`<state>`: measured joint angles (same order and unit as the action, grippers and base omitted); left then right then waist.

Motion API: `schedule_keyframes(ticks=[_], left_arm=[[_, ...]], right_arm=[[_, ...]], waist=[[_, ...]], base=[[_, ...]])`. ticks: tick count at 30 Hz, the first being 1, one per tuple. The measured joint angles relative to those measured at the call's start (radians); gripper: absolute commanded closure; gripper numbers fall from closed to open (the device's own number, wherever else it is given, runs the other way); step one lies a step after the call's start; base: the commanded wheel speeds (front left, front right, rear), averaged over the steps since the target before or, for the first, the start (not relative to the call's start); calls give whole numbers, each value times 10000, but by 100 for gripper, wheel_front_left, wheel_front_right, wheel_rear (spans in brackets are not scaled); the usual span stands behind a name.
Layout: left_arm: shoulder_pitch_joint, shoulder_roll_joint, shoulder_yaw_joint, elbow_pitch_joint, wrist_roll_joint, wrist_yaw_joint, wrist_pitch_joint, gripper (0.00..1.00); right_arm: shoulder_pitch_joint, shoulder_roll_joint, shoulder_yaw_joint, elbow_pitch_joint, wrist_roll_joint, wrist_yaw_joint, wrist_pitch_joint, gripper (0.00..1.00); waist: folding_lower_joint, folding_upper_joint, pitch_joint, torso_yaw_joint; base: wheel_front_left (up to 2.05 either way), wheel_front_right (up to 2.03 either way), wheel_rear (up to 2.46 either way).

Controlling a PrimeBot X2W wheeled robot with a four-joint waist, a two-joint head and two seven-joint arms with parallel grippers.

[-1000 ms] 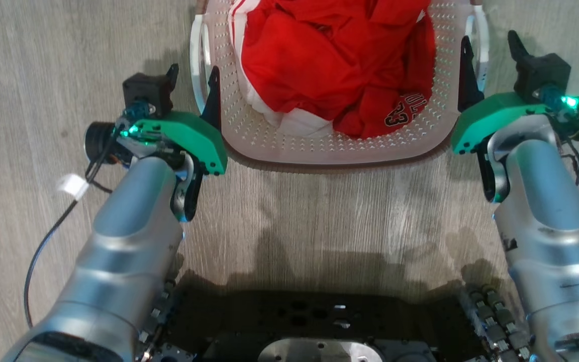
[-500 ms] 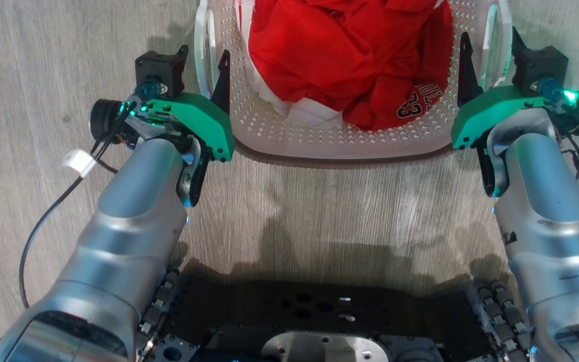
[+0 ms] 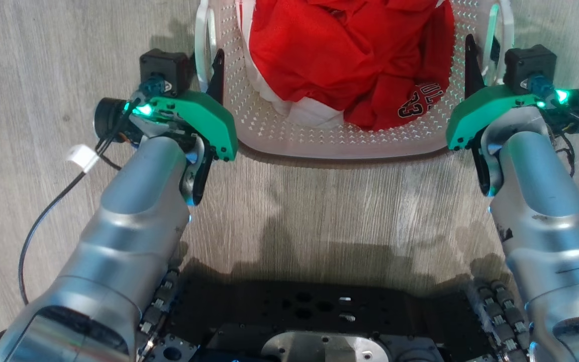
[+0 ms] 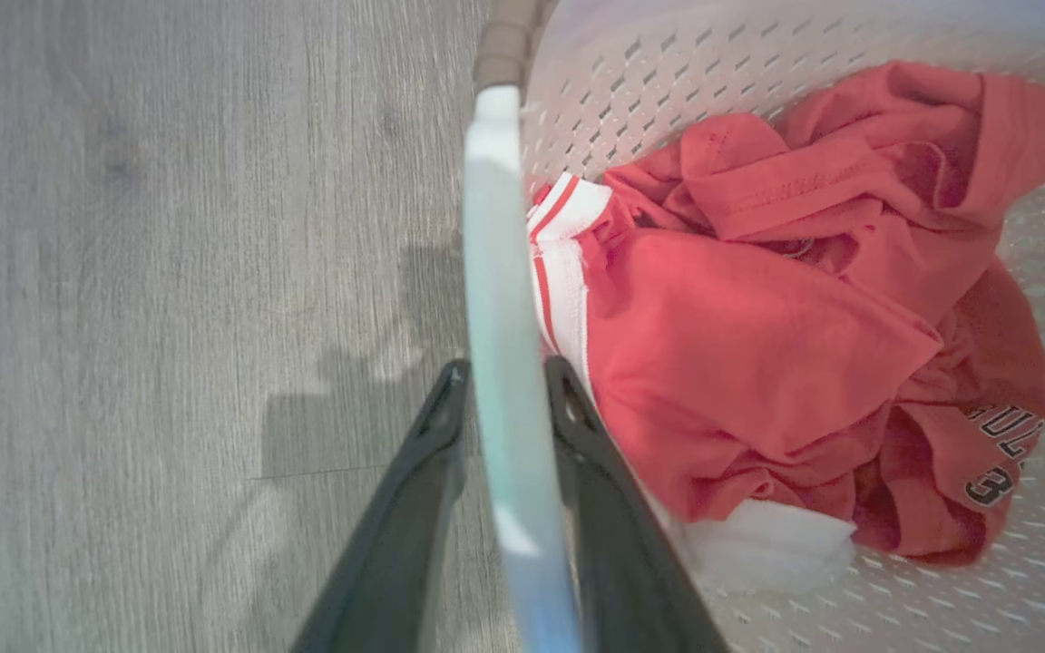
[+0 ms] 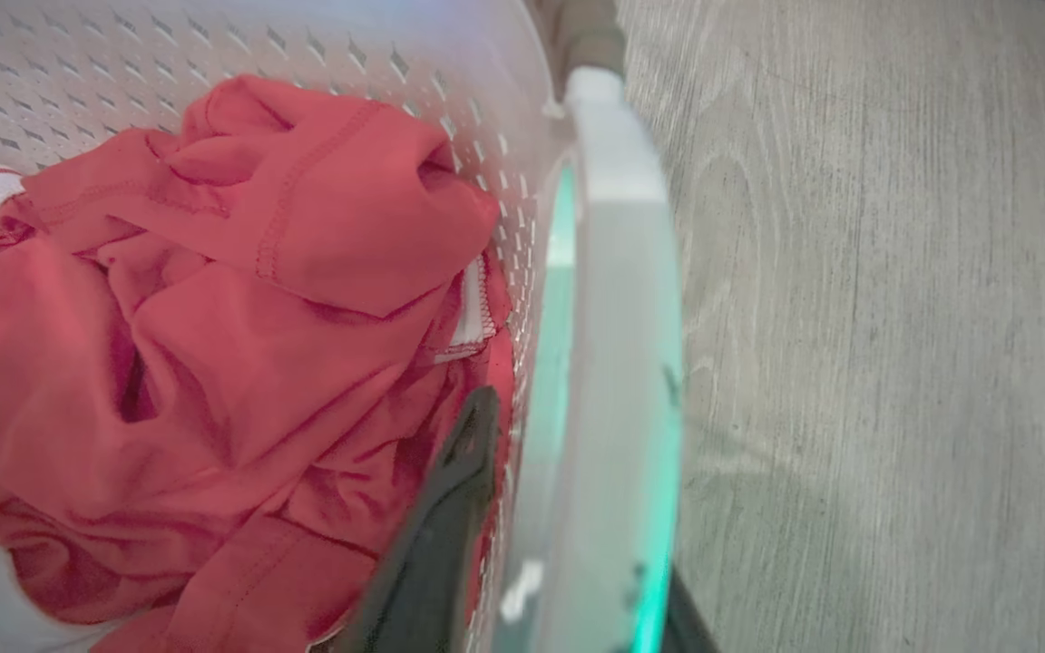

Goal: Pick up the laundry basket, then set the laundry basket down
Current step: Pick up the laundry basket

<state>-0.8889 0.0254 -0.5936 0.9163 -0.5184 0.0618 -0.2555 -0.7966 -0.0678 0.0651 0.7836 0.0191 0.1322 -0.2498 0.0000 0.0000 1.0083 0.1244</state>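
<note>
Left gripper (image 4: 506,372) is closing on the laundry basket's handle (image 4: 497,272). Right gripper (image 3: 484,58) straddles the opposite one; grip indeterminable. Jersey (image 4: 758,345) beside the fingers reads "ULL", "3".

The laundry basket (image 3: 340,146) is smooth, faintly glossy white perforated plastic; its rim (image 4: 500,41) looks matt, brown and woven; the red garment (image 3: 329,55) is soft creased cloth; the floor (image 3: 43,50) is matt pale wood-grain.

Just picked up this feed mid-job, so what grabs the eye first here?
Bright red clothes are heaped in the white laundry basket on the pale wood floor, top middle of the head view. Each gripper straddles a white side handle: the left gripper on the left handle, the right gripper on the right handle.
</note>
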Motion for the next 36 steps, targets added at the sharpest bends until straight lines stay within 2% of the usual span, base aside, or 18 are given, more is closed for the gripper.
schedule_keyframes(ticks=[1, 2, 3, 19, 36], left_arm=[[1, 0, -59, 2, -29, 0, 0, 75], [2, 0, -102, 4, -54, 0, 0, 100], [3, -17, -150, 4, -82, 0, -2, 100], [383, -71, -355, 290, -466, 90, 4, 100], [1705, -102, -495, 1007, -813, 88, 6, 100]], right_arm=[[-4, 0, 21, 44, 2, 0, 0, 74], [-4, 6, 29, 84, 27, 0, -4, 87], [-8, 6, 36, 113, 77, 0, -19, 100], [-71, 23, 545, 1221, 729, 0, -75, 100], [604, 94, 1967, 2514, 2428, 0, -71, 100]], waist=[[0, 0, -9, -3], [0, 0, -21, -6], [0, 0, -35, -6], [0, 0, -852, -27], [0, 0, -2829, -323]], base=[[0, 0, 0], [0, 0, 0], [0, 0, 0], [0, 0, 0], [0, 0, 0]])
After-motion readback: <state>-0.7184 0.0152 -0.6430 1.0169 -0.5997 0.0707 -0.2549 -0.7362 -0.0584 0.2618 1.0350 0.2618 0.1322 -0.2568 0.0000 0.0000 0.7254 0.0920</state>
